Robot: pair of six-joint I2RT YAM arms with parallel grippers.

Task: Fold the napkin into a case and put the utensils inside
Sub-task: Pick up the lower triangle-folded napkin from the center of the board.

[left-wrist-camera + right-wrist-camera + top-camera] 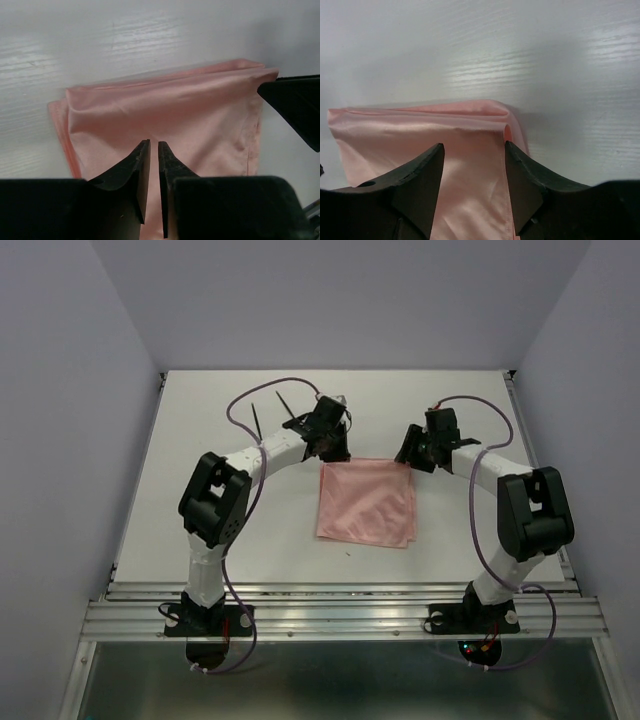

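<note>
Lying flat mid-table, the folded napkin (366, 503) has both grippers at its far edge: left gripper (154, 150) at the far-left corner, jaws nearly closed with nothing visibly between them; right gripper (474, 150) at the far-right corner, jaws parted, straddling the cloth.

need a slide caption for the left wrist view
Left gripper nearly closed above the folded pink napkin on the white table.

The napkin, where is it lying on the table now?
In the top view the napkin lies flat at the table's centre, its far corners beside the left gripper and right gripper.
</note>
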